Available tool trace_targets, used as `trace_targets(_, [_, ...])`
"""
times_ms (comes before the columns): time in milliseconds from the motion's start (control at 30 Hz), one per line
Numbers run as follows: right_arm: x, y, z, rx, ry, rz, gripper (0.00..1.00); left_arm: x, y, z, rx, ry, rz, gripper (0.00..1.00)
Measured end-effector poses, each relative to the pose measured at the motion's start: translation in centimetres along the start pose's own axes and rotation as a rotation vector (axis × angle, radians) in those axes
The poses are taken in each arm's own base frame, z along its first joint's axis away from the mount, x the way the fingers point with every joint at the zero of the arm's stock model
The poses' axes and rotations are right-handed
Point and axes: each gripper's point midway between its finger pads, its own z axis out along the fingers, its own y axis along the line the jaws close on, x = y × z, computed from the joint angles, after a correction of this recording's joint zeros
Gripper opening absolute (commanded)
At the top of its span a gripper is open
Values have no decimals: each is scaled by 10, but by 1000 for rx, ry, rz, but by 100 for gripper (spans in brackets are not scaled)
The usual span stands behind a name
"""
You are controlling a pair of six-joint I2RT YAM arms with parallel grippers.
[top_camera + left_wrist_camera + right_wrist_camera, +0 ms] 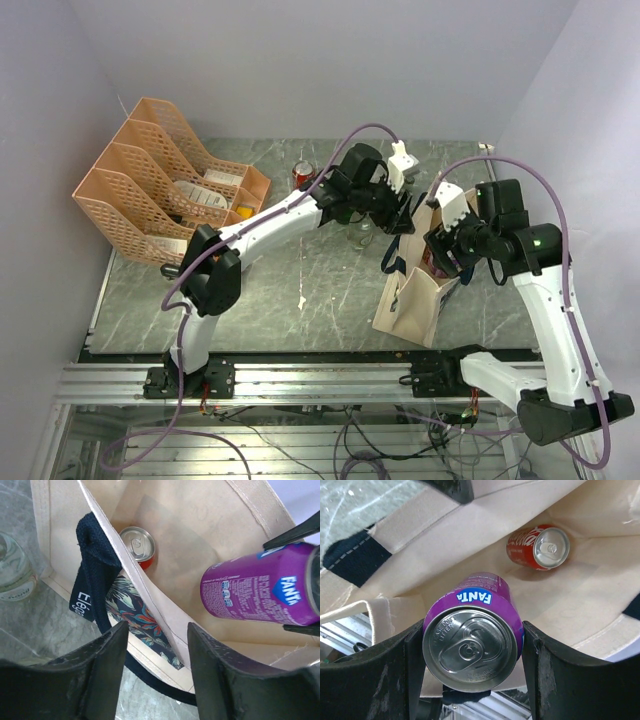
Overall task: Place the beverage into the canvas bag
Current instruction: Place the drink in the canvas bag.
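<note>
Only the wrist views show inside the cream-beige canvas bag (412, 303): a red cola can (538, 546) at the bottom, at one o'clock from the purple Fanta can (472, 625) clamped in the right hand (472, 652) (over the bag's mouth). The left hand (156, 655) stands half-wide, astride the bag's wall.

FANTA on purple can (479, 596); "Elég" on tag (79, 603).

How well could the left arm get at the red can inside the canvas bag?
Probably not as it stands. The red can lies deep inside; the left end effector straddles the canvas bag's wall at the rim, and the purple can in the right end effector hangs in the opening.
</note>
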Motion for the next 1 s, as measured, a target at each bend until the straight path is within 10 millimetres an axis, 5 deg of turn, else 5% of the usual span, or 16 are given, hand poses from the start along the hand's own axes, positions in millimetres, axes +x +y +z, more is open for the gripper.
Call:
trace_targets(333, [35, 1, 18, -4, 106, 0, 27, 11, -5, 3, 59, 12, 35, 8])
trace_targets(667, [65, -3, 27, 35, 173, 36, 27, 24, -2, 5, 83, 38, 125, 7])
trace_targets(1000, [68, -32, 33, 99, 154, 150, 28, 36, 6, 6, 85, 59, 243, 7])
